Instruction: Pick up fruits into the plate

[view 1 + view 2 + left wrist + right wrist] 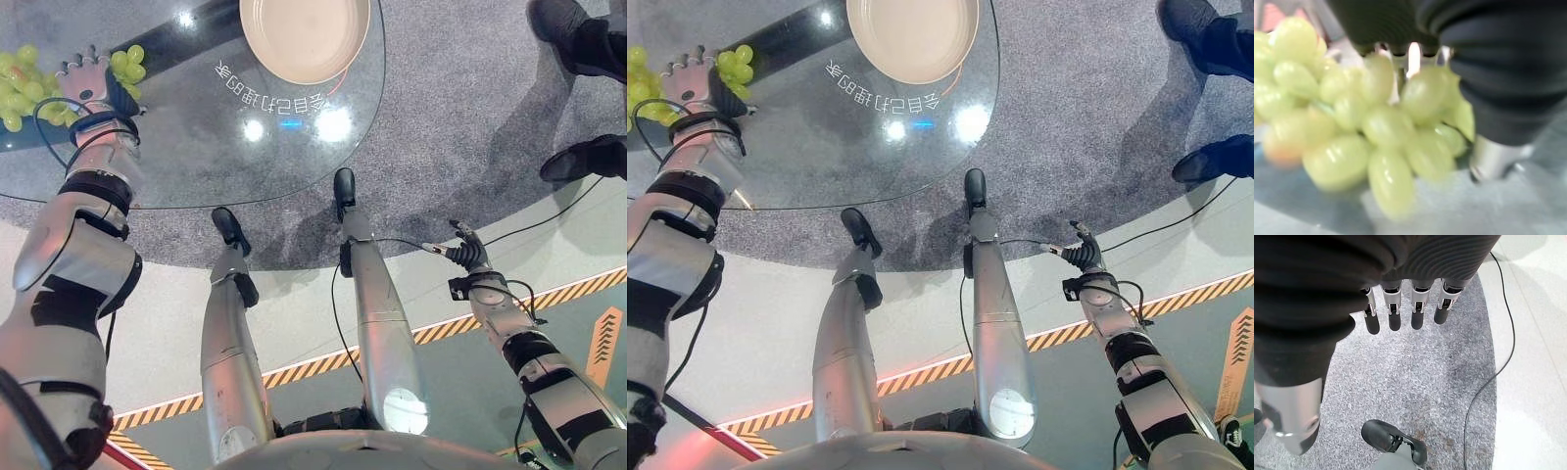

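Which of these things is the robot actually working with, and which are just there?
Part of the job:
- green grapes, under the left hand
- plate on the glass table

Just there:
- right hand, idle beside the table
- grey carpet
- a person's shoes

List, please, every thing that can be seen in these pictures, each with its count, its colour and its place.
Grapes: one bunch, pale green, on the glass table at its far left, under and around the left hand.
Plate: one, cream, on the table near its right edge, right of the grapes, nothing on it.
Table: one, round clear glass top with white print, standing over the carpet.
Carpet: one, grey, under and beside the table.
Floor tape: striped yellow and black, on the pale floor near the carpet.
Person's shoes: two, dark, on the carpet at far right.
Left hand: one, on the grapes; fingers spread, starting to close.
Right hand: one, hanging low beside the table, fingers straight, holding nothing.
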Tool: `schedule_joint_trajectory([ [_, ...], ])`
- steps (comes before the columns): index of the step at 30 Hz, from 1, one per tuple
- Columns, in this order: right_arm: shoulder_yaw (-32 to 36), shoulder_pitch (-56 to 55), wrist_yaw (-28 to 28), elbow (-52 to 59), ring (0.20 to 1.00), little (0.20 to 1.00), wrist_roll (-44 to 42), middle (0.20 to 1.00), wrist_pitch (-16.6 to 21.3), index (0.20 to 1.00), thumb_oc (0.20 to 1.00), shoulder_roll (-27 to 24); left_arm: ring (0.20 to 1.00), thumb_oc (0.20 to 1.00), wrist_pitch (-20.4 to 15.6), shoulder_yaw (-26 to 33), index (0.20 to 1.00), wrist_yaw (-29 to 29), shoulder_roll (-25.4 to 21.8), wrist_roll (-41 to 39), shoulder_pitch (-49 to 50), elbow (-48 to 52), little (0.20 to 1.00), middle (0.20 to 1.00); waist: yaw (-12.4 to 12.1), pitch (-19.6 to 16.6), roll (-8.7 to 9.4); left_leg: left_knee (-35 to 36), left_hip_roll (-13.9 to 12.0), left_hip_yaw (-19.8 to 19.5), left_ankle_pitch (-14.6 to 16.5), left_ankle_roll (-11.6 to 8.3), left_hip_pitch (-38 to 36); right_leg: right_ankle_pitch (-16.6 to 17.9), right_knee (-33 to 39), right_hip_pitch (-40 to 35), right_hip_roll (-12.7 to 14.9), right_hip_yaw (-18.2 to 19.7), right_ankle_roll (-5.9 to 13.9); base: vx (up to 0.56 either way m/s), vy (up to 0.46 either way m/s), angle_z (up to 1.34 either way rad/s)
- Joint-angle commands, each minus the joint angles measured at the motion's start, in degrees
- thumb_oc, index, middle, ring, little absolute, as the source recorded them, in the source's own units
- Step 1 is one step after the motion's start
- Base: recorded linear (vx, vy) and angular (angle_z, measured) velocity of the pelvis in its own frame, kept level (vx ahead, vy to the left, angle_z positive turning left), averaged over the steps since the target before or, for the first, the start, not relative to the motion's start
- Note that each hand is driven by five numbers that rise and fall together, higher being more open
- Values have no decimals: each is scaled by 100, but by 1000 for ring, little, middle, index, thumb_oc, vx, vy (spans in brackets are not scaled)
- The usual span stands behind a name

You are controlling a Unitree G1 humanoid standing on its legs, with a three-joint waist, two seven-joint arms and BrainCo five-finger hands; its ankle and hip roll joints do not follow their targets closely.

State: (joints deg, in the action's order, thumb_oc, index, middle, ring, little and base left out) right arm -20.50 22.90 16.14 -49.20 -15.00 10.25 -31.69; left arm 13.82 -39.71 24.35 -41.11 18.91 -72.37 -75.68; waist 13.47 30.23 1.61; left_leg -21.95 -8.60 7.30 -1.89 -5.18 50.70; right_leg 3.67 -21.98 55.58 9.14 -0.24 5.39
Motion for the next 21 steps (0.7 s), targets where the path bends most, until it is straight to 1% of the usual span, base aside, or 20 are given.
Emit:
schedule_joint_trajectory([
  [1, 70, -515, 179, 223, 1000, 1000, -221, 1000, 134, 1000, 1000, -80, 200, 200, 341, 411, 200, -275, -182, -234, 819, -613, 200, 200, -86, -44, 234, -140, 690, -210, 374, 240, 168, -374, -153, -136, -723, 8, -201, 0, 0, 0],
  [4, 60, -510, 232, 294, 1000, 1000, -242, 1000, 142, 1000, 1000, -91, 200, 200, 453, 397, 200, -345, -168, -238, 902, -587, 200, 200, -92, -44, 254, -103, 685, -205, 370, 247, 143, -369, -139, -150, -738, 2, -200, 0, 0, 0],
  [10, 67, -466, 268, 327, 1000, 1000, -237, 1000, 151, 1000, 1000, -94, 200, 200, 324, 494, 200, -173, -135, -398, 1063, -552, 200, 200, -122, -44, 257, -61, 677, -205, 356, 237, 83, -403, -156, -206, -755, -31, -212, -9, -2, 1],
  [11, 75, -467, 253, 344, 1000, 1000, -215, 1000, 148, 1000, 1000, -106, 200, 200, 260, 516, 200, -109, -138, -504, 1100, -528, 200, 200, -129, -44, 253, -50, 677, -202, 354, 236, 54, -414, -158, -233, -759, -37, -215, 0, 0, 0],
  [13, 52, -498, 266, 458, 1000, 1000, -221, 1000, 111, 1000, 1000, -128, 200, 200, -35, 618, 200, 178, -154, -866, 1169, -410, 200, 200, -149, -44, 241, -13, 670, -187, 335, 231, -34, -451, -166, -314, -767, -53, -224, -32, 11, 0],
  [15, 60, -526, 277, 488, 1000, 1000, -203, 1000, 111, 1000, 1000, -118, 200, 200, -126, 673, 200, 239, -162, -939, 1196, -339, 200, 200, -159, -44, 227, 0, 676, -186, 331, 227, -78, -465, -161, -359, -768, -55, -225, 0, 0, 0],
  [17, 63, -586, 325, 584, 1000, 1000, -120, 1000, 128, 1000, 1000, -118, 200, 200, -414, 823, 200, 419, -186, -1349, 1270, -156, 200, 200, -181, -44, 179, 68, 676, -158, 305, 216, -208, -486, -134, -468, -761, -70, -223, -16, 8, 0],
  [21, 38, -654, 389, 693, 1000, 1000, -73, 1000, 133, 1000, 1000, -89, 200, 200, -885, 1146, 200, 619, -209, -1865, 1391, 96, 200, 200, -222, -44, 143, 148, 663, -121, 282, 200, -400, -513, -81, -649, -746, -109, -225, 0, 0, 0],
])
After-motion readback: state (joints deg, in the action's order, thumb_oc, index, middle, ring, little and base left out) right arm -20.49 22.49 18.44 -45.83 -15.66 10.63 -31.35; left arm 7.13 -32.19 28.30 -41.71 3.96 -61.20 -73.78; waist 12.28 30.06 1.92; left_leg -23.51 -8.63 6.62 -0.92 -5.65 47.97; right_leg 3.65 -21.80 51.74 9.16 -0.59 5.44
